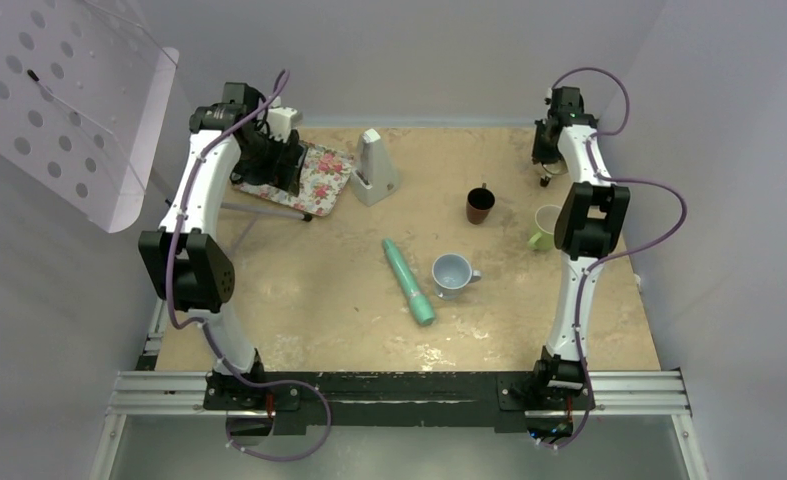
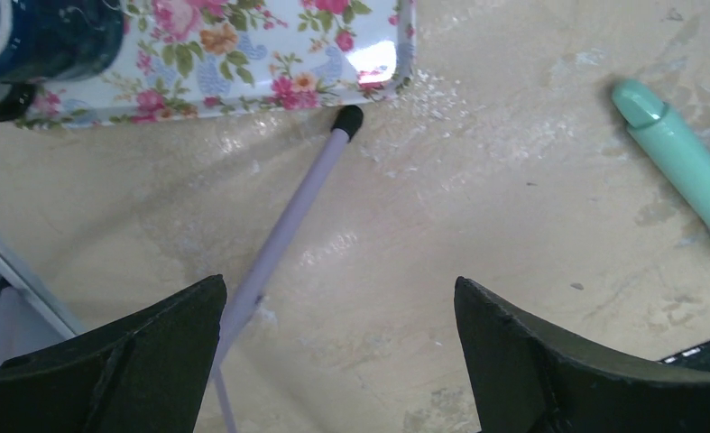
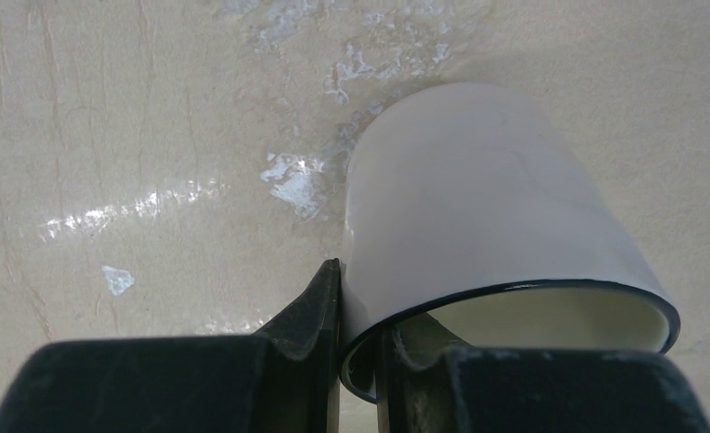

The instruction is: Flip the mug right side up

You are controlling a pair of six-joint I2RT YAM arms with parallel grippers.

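Right hand (image 3: 360, 305) is nearly closed, pinching the rim of a white mug (image 3: 477, 198), with one finger outside the wall and the other inside the mouth. The mug is at the right side of the bench (image 3: 134, 135). It leans, its closed base toward the surface and its dark-edged mouth facing up toward the wrist camera. Whether the base touches the bench cannot be told. The turn looks mostly made; what seems left is to stand the mug level on its base and let go. Left hand (image 2: 337, 298) hangs wide open, holding nothing, near a floral tray (image 2: 243, 54).
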